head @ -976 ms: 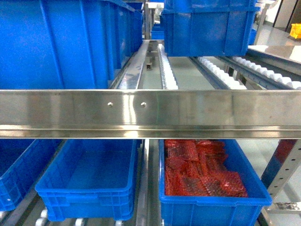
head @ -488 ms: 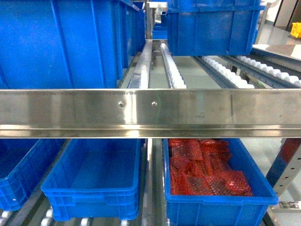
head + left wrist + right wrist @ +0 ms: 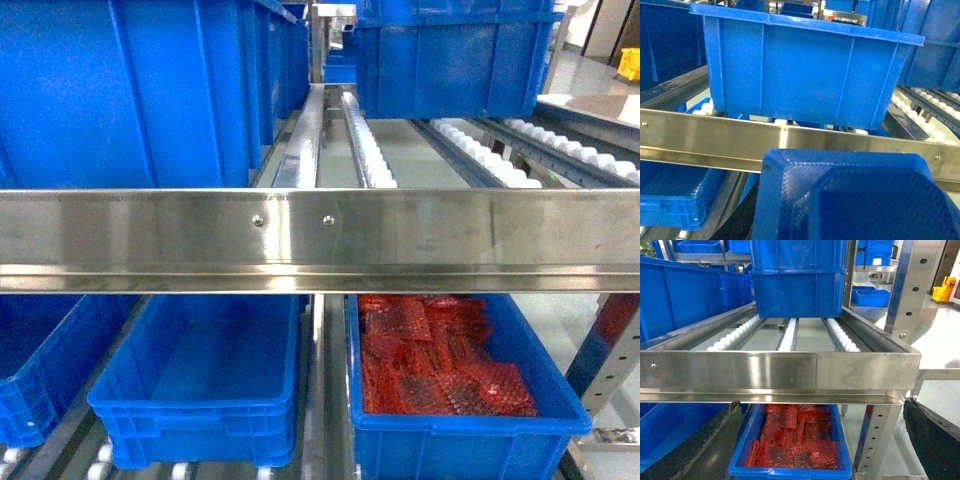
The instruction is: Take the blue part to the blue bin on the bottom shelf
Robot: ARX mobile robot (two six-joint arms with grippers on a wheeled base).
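Observation:
The blue part, a ribbed tray-like piece, fills the bottom of the left wrist view right at the camera. It hangs in front of the steel rail, and my left gripper's fingers are hidden behind it. An empty blue bin sits on the bottom shelf, under the shiny rail. My right gripper is open; its dark fingers stand wide apart with nothing between them, facing the rack. Neither gripper shows in the head view.
A blue bin of red parts sits right of the empty bin, and another blue bin lies at the far left. Large blue bins stand on the roller shelf above the rail. A perforated steel post stands at the right.
The head view shifted a little, so the rack slid rightward in the frame up to half a second ago. It has stayed still since.

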